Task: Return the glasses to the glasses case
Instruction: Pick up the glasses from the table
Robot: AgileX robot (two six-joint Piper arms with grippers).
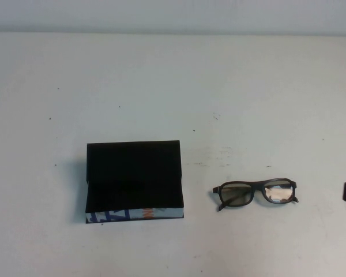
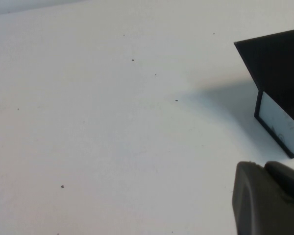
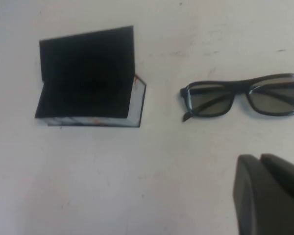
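Open glasses case [image 1: 135, 179] sits lid-up ready to receive the glasses [image 1: 256, 193] lying at its 3 o'clock; left gripper [image 2: 269, 198] and right gripper [image 3: 269, 193] hover nearby, fingers closed.

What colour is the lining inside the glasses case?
Black, clearest in the high view: glasses case.

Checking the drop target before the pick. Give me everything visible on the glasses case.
The glasses case is a rectangular black box, open, its hinged lid standing up at the back. The lining looks matte black and nothing lies inside. Its front strip is white with blue and orange print. It sits flat on the table, left of the glasses and apart from them. Nothing else touches it; the left gripper and right gripper are both away from it.
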